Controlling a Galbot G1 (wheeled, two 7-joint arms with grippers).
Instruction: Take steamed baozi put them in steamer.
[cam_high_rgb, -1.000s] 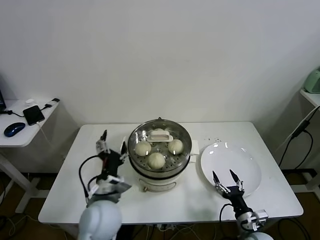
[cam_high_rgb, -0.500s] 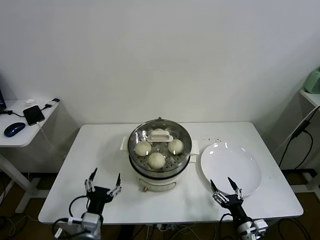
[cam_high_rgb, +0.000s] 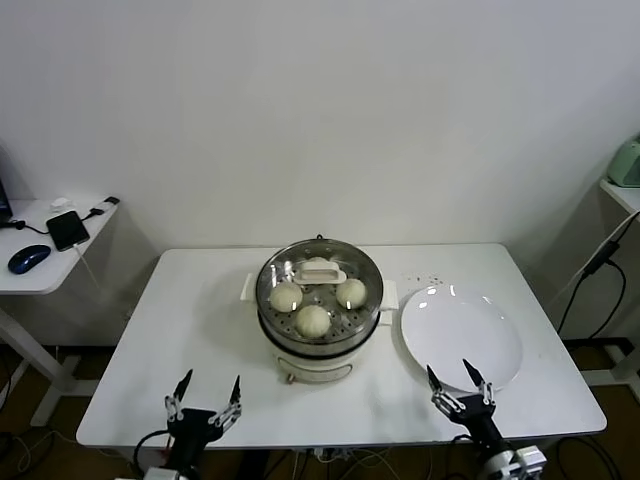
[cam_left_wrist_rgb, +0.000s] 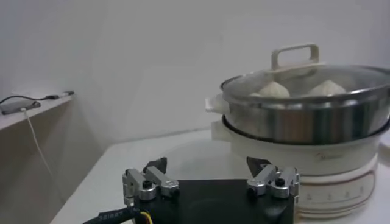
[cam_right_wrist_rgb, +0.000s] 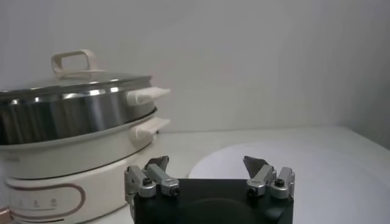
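Left gripper (cam_high_rgb: 204, 404): fingers spread apart, holding nothing, well above the near table edge.
Right gripper (cam_high_rgb: 459, 389): fingers apart, empty, at the near edge.
Steamer (cam_high_rgb: 318, 345): beyond and between both grippers, nearer the left one, glass lid (cam_high_rgb: 318, 270) on.
Steamed baozi (cam_high_rgb: 313, 320): inside the steamer under the lid.
Plate (cam_high_rgb: 462, 335): bare, just beyond the right gripper.
Table (cam_high_rgb: 190, 310): white, bearing steamer and plate.

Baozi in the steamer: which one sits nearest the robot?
The front baozi, under the glass lid at the near edge of the steamer. The other visible baozi flank it farther back.
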